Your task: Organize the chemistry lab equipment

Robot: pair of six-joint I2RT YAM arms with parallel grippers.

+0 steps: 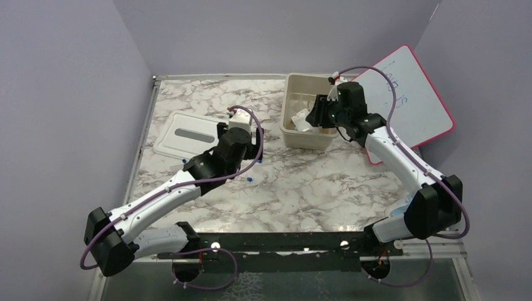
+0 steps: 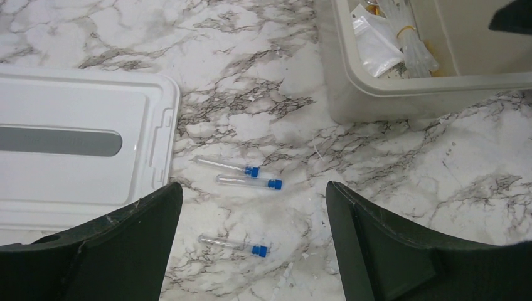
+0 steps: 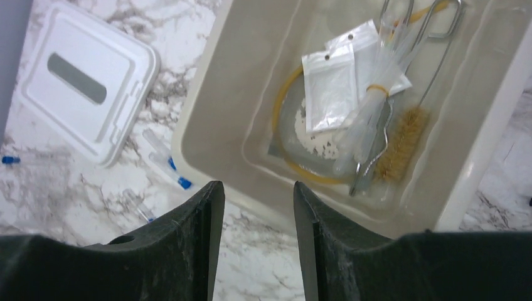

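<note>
Three thin blue-capped clear tubes lie on the marble: two side by side and one nearer. My left gripper hangs open and empty above them. My right gripper is open and empty over the near wall of the beige tub. In the tub lie clear plastic packets, an amber rubber tube, a banded bundle of clear sticks, a bagged round dish, a brush and metal tongs. Another blue-capped tube lies beside the lid.
The white lid lies flat left of my left gripper, close to the tubes. The tub stands at the back centre. The pink-framed whiteboard leans at the back right. Walls close off the left, back and right.
</note>
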